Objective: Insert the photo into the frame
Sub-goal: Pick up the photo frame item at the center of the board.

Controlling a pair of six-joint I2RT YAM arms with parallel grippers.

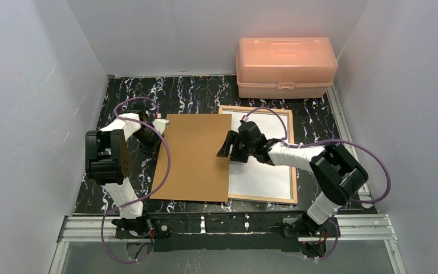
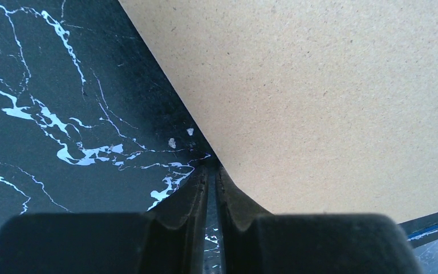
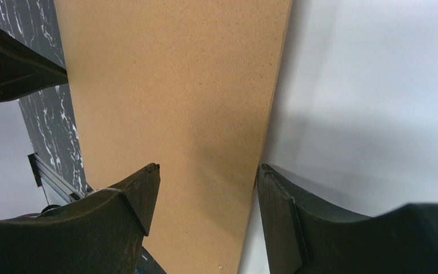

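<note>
The frame (image 1: 292, 154) lies flat at the right, its light wood border around a plain white inside (image 1: 262, 171). The photo is out of view. A brown backing board (image 1: 197, 157) lies in the middle, its right edge over the frame's left side. My right gripper (image 1: 226, 146) hangs open above that edge. In the right wrist view the right gripper (image 3: 208, 168) has one finger over the board (image 3: 171, 85) and the other over the white surface (image 3: 370, 85). My left gripper (image 1: 151, 136) is shut at the board's left edge. The left gripper's tips (image 2: 211, 168) meet the board (image 2: 319, 97), nothing between them.
A translucent orange plastic box (image 1: 285, 65) stands at the back right, just behind the frame. The black marble mat (image 1: 131, 103) shows left of the board. White walls close in on three sides, and a metal rail (image 1: 222, 225) runs along the near edge.
</note>
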